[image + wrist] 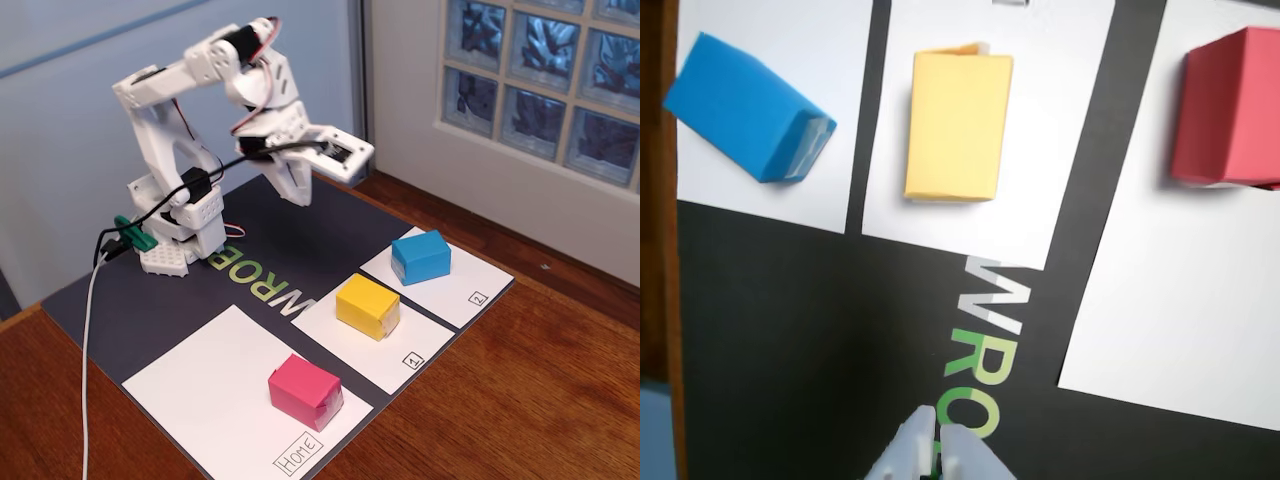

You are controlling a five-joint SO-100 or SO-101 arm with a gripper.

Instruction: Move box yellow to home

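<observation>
While the gripper [938, 440] hangs raised with jaws together, yellow box [368, 307] on square 1 [405, 352], pink block [305, 390] on Home sheet [205, 395].

You've got a bright yellow box [368, 306], pink block [305, 391], blue block [421, 257], white home square [215, 400], black mat [150, 310] with green-white lettering, brown wooden table [520, 390], white arm [190, 130].
</observation>
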